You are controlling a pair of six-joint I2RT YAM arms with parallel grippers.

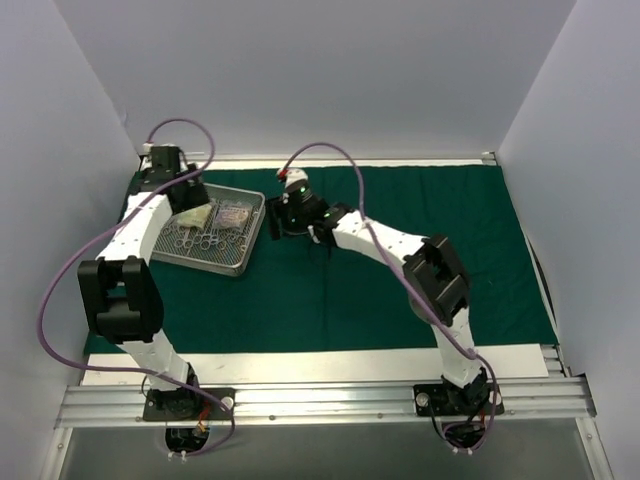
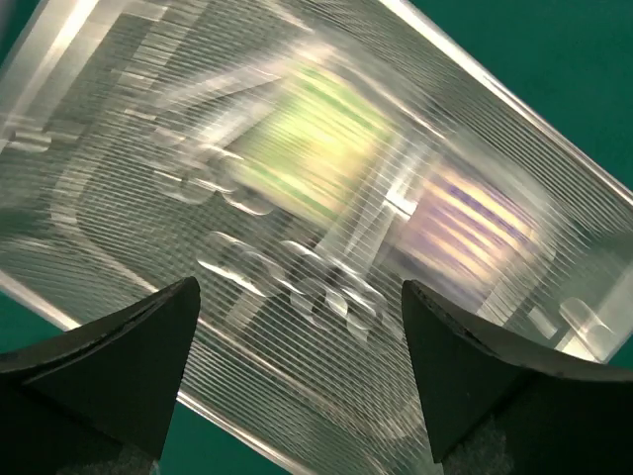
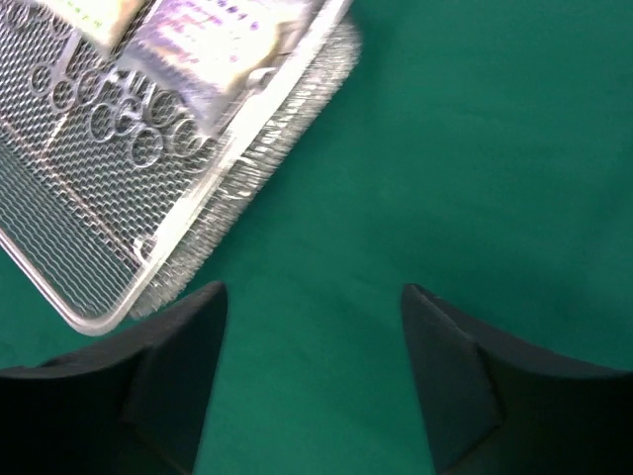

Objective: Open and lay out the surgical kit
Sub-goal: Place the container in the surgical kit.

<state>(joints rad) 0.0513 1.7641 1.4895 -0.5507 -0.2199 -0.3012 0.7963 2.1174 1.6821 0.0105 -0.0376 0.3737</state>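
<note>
The dark green cloth (image 1: pixel 300 300) of the surgical kit lies spread flat over the table. On its back left part sits the silver wire-mesh tray (image 1: pixel 220 258). In it lie steel clamps (image 1: pixel 195 235) and two clear pouches (image 1: pixel 235 213). My left gripper (image 1: pixel 190 205) hovers over the tray's far half. In the left wrist view it (image 2: pixel 302 346) is open above the blurred mesh (image 2: pixel 287 386), clamp rings (image 2: pixel 307 282) and pouches (image 2: pixel 307 148). My right gripper (image 1: pixel 272 225) is just right of the tray. It (image 3: pixel 312 336) is open over bare cloth (image 3: pixel 445 148), with the tray corner (image 3: pixel 89 257) to its left.
White walls close in the left, back and right sides. A white table strip (image 1: pixel 330 362) and an aluminium rail (image 1: pixel 330 400) with both arm bases run along the near edge. Purple cables loop from both arms.
</note>
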